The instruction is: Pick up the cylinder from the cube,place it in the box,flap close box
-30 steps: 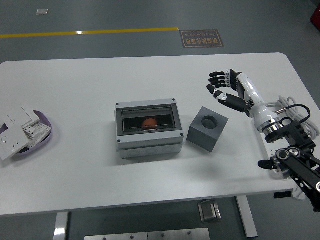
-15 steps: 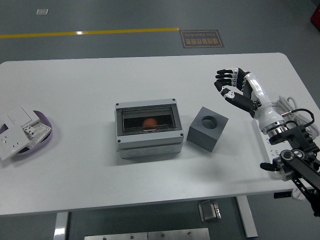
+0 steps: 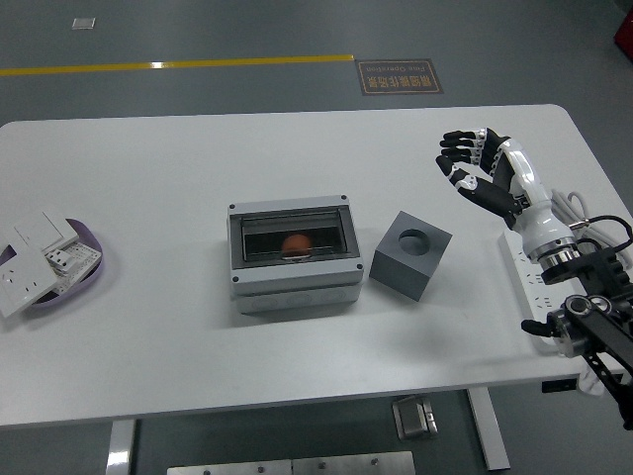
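1. Head view: a white table [image 3: 178, 366] is seen from above, filling most of the frame over a grey floor.
2. A grey box [image 3: 294, 253] is placed near the table's middle, its clear flap lowered over the opening.
3. A grey cube [image 3: 410, 254] with an empty round hole on top is set just beside the box, to its right.
4. The right hand [image 3: 479, 174] is held above the table's right side, well apart from the cube, fingers half open and holding nothing.
5. An orange object, taken to be the cylinder [image 3: 294, 243], is seen inside the box behind the flap.
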`<state>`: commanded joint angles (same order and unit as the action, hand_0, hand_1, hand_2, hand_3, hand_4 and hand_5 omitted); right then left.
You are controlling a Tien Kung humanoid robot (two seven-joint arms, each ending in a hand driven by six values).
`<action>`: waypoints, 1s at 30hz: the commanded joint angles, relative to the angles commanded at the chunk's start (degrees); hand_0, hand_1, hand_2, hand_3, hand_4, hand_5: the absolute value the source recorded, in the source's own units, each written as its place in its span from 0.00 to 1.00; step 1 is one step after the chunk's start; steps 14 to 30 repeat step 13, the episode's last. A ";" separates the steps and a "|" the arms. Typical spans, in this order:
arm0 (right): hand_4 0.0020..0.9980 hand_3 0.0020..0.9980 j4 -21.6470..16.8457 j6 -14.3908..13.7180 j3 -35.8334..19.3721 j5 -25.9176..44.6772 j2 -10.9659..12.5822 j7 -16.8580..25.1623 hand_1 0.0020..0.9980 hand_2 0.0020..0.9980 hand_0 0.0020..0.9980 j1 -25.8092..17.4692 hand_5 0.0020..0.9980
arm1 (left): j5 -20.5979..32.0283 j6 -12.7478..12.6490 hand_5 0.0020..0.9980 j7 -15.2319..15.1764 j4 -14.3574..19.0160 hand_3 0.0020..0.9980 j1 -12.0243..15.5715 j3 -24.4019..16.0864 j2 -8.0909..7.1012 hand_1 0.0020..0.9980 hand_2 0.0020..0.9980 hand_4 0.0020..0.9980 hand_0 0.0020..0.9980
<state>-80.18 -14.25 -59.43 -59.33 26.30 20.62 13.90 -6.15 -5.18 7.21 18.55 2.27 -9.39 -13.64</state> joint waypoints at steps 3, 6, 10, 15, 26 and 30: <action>0.80 0.57 0.12 0.04 -0.12 0.04 -0.03 -0.06 0.64 0.63 0.68 -0.17 0.28 | -0.14 -0.01 0.24 0.08 0.01 0.63 0.04 -0.12 0.03 0.64 0.63 0.69 0.62; 0.80 0.57 0.21 0.09 -0.12 0.21 -0.02 -0.02 0.64 0.63 0.68 -0.29 0.28 | -0.14 -0.02 0.24 0.08 0.01 0.63 0.02 -0.13 0.06 0.64 0.63 0.69 0.62; 0.81 0.57 0.27 0.19 0.00 0.97 -0.07 0.09 0.63 0.62 0.69 -0.30 0.28 | -0.19 -0.04 0.25 0.11 -0.01 0.63 0.02 -0.20 0.11 0.64 0.63 0.69 0.62; 0.81 0.57 0.36 0.44 0.08 2.73 -0.26 0.46 0.63 0.62 0.69 -0.29 0.28 | -0.23 -0.05 0.25 0.15 -0.01 0.63 0.05 -0.26 0.15 0.64 0.63 0.69 0.62; 0.81 0.57 0.36 0.44 0.08 2.73 -0.26 0.46 0.63 0.62 0.69 -0.29 0.28 | -0.23 -0.05 0.25 0.15 -0.01 0.63 0.05 -0.26 0.15 0.64 0.63 0.69 0.62; 0.81 0.57 0.36 0.44 0.08 2.73 -0.26 0.46 0.63 0.62 0.69 -0.29 0.28 | -0.23 -0.05 0.25 0.15 -0.01 0.63 0.05 -0.26 0.15 0.64 0.63 0.69 0.62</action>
